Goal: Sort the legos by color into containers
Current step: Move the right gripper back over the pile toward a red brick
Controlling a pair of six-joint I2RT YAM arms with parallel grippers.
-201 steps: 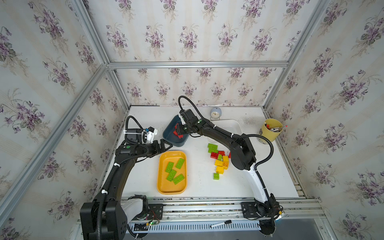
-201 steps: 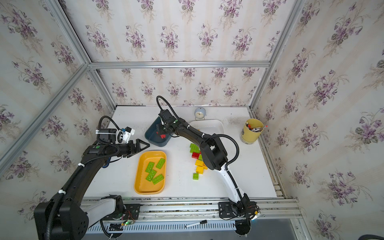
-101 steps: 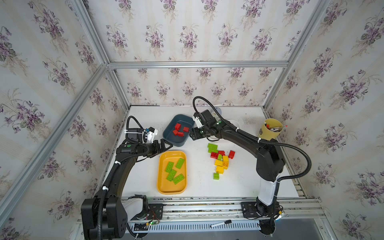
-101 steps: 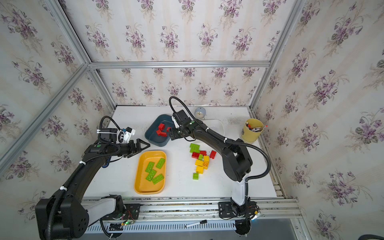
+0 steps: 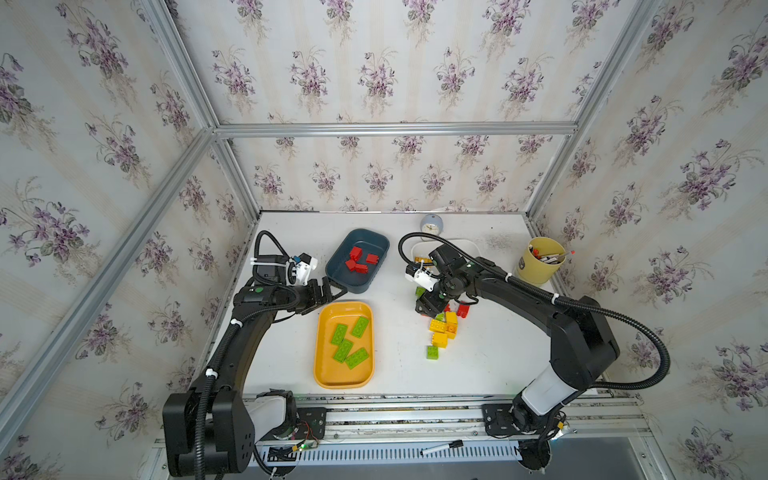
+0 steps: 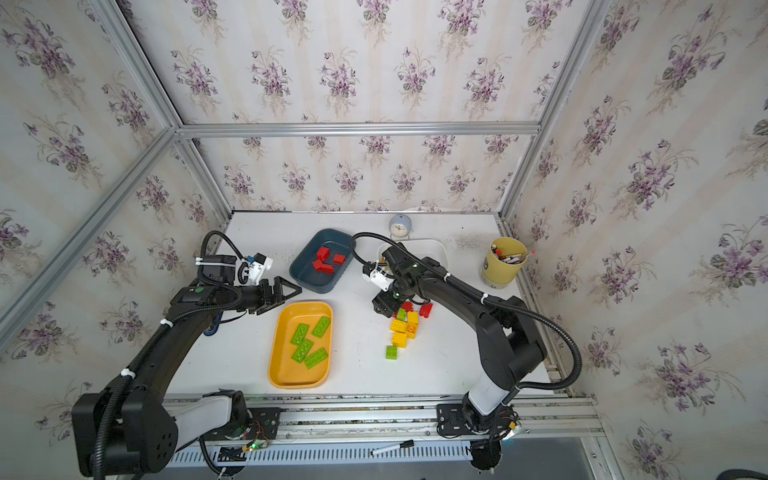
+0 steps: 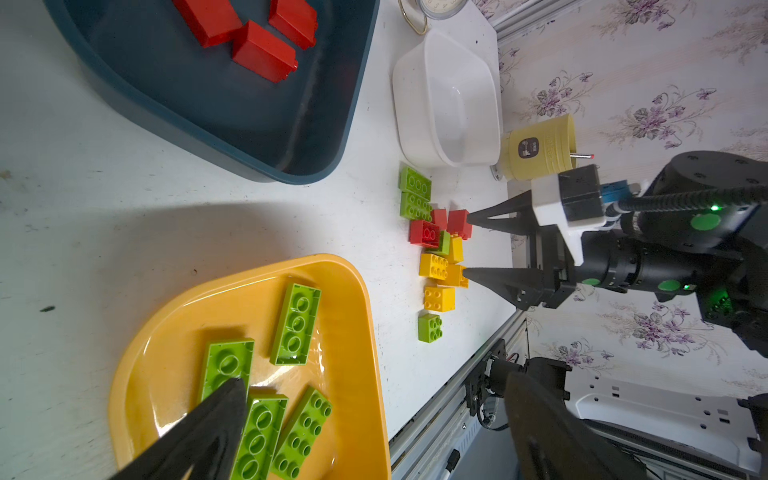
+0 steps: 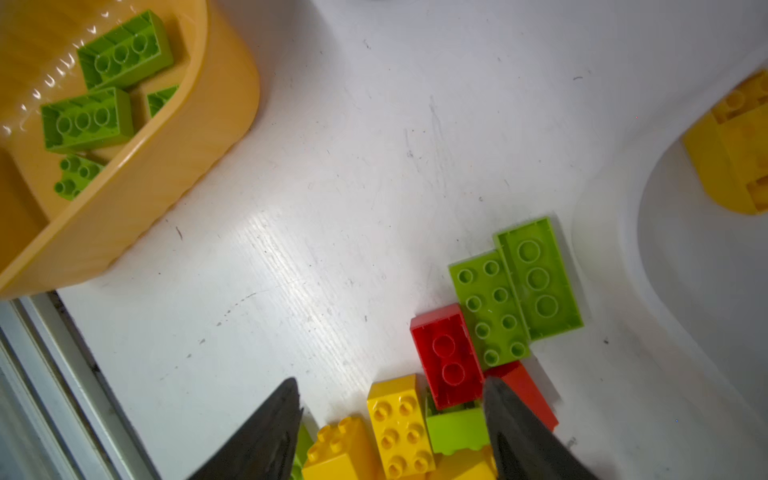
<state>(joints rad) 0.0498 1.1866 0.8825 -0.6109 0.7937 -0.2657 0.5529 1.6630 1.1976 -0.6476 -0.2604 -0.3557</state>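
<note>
The right jaws stand apart, tips pointing down over the far end of the loose pile (image 5: 442,328) of red, green and yellow bricks, one tip beside a red brick (image 8: 446,355). Two flat green bricks (image 8: 515,286) lie just beside the rim of the white tray (image 7: 449,95), and a yellow brick (image 8: 739,145) shows past that rim. The left jaws hang wide apart and empty, near where a corner of the blue tray (image 5: 374,274) comes close to the far edge of the yellow tray (image 5: 322,365). Four red bricks (image 5: 359,259) lie in the blue one, four green oblongs (image 5: 349,340) in the yellow. Bare counter (image 5: 490,357) runs between yellow tray and pile, and widens toward the front right corner. A pen cup (image 5: 538,262) hugs the right edge.
</note>
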